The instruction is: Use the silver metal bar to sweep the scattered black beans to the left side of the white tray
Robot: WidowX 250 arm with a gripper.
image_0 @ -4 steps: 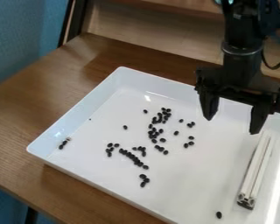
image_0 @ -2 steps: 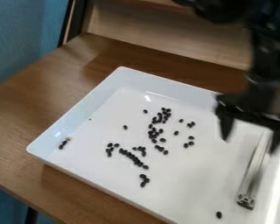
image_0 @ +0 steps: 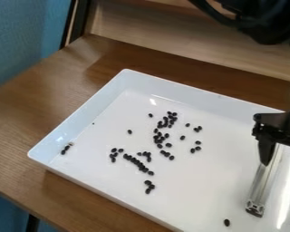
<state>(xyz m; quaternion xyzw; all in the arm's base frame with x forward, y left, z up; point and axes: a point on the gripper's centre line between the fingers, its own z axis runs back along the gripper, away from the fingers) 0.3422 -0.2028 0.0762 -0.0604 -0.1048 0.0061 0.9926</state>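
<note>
At the right edge of the view, the black gripper [image_0: 279, 129] hangs low over the white tray [image_0: 74, 113], partly cut off by the edge. One finger points down beside the upper part of a pale metal rail [image_0: 263, 183], with no other finger close against it; whether it touches the rail I cannot tell. The rail lies slanted in the tray's right part, its dark-slotted end towards the front. Small black beans are scattered over the tray floor: a cluster [image_0: 160, 138] in the middle, a diagonal row [image_0: 138, 164] nearer the front, and a lone bean [image_0: 227, 222] at the front right.
The tray rests on a brown wooden table [image_0: 26, 108], its raised walls around the beans. A couple of beans [image_0: 65, 149] lie by its left corner. Behind stands a pale wooden panel [image_0: 171, 43], and a blue wall [image_0: 23, 41] is at the left.
The gripper has moved right and towards the front, from above the tray's back side to beside the rail, and is now partly beyond the right edge. Beans and rail have stayed put.
</note>
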